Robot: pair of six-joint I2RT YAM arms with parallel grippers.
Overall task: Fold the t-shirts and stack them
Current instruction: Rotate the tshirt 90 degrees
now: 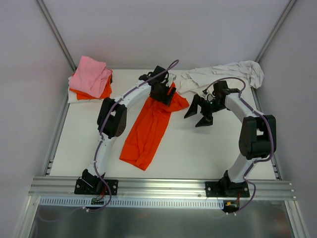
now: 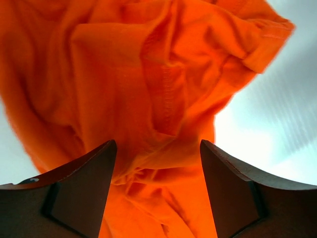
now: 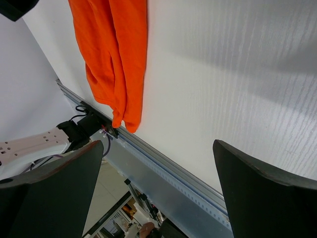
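orange t-shirt: lies bunched in a long strip on the table, between my two arms.
long axis: slanted, its far end up by the middle of the table and its near end pointing toward the left arm's base.
left gripper: right over the far end of the strip. its fingers are spread, with cloth filling the gap beneath them, and i see nothing pinched.
right gripper: over bare table just right of that far end, fingers wide apart, empty.
nearer arm: the left is already on the cloth. i judge the right must shift left to reach the far end's other corner.
other shirts: white t-shirt heaped at the far right; pink t-shirt on top of the pile at the far left.
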